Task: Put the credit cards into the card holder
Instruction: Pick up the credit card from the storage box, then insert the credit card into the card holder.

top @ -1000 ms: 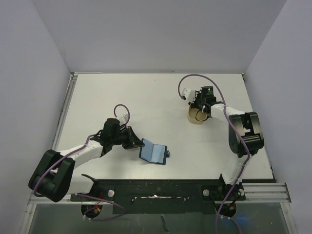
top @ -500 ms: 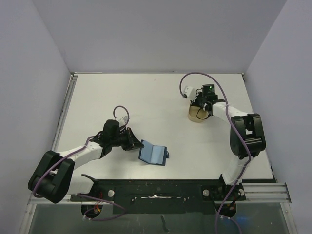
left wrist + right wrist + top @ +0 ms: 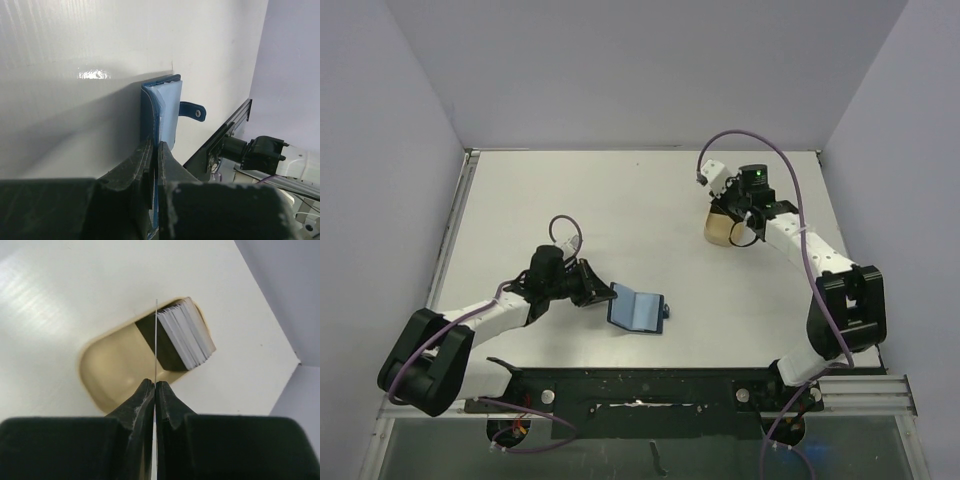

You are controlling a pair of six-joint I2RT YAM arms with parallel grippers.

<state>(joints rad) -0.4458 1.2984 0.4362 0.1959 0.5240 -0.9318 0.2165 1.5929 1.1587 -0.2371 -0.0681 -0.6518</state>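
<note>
Top external shows the holder (image 3: 640, 310) lying open on the desk (image 3: 620, 190), near the front edge and left of centre, with its pale blue inside facing up. The left pincer (image 3: 604, 296) is clenched on the holder's left flap. In the left wrist view the dark flap sits edge-on in that grip, with the pale lining and a small snap tab (image 3: 192, 110) beyond it. Well apart, toward the far right, the right pincer (image 3: 155, 386) hangs over a tan dish (image 3: 102, 365). The right wrist view shows it clamped on one thin card (image 3: 156, 340), edge-on and upright above the dish. A stack of cards (image 3: 187, 335) leans inside the dish at its far end, pale edges showing, with a black face toward the camera.
</note>
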